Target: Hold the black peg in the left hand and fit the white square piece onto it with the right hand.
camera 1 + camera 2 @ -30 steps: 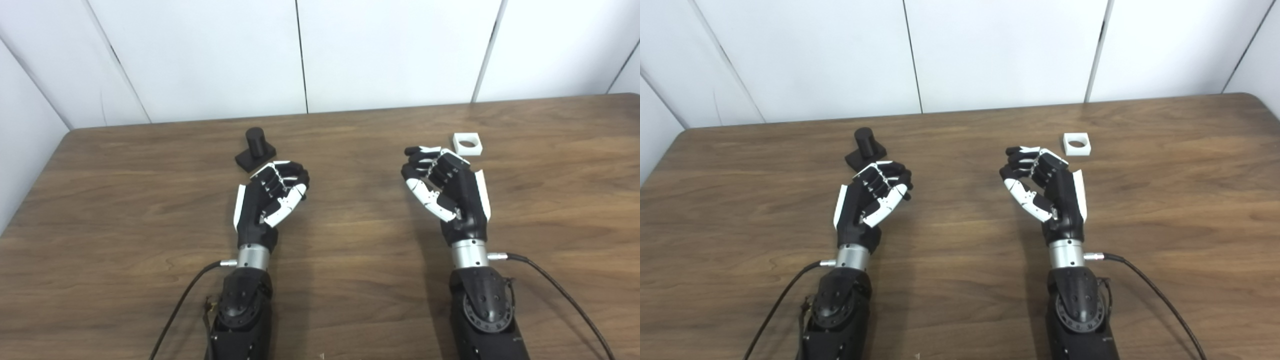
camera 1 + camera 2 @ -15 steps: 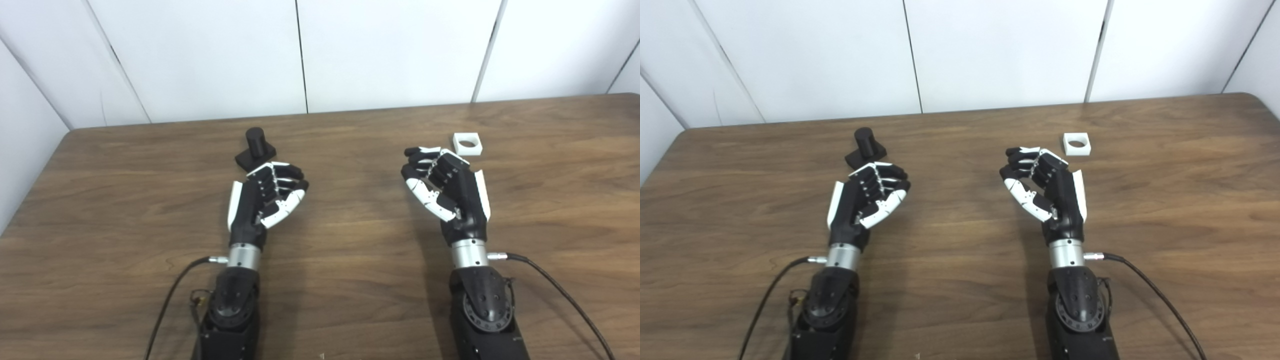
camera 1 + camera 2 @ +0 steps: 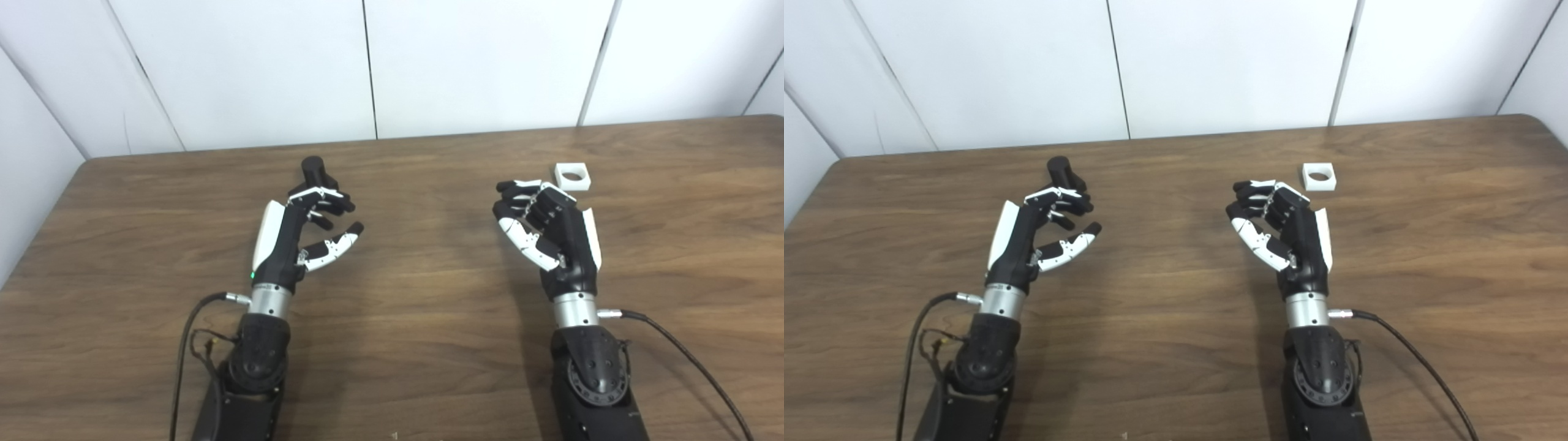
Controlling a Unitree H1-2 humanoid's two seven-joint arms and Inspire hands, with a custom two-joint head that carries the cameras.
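Left eye view: brown wood table (image 3: 429, 343), white panel wall (image 3: 478, 61); left hand (image 3: 300, 229) spread, right hand (image 3: 548, 229) curled, both empty.

A dark wood-grain desk (image 3: 429, 294) with rounded far corners carries 2 things. The black peg (image 3: 313, 171) stands upright on the far left part of the desk, its base mostly hidden. The white square piece (image 3: 572, 175) lies flat on the far right part, its round hole facing up. They sit well apart.
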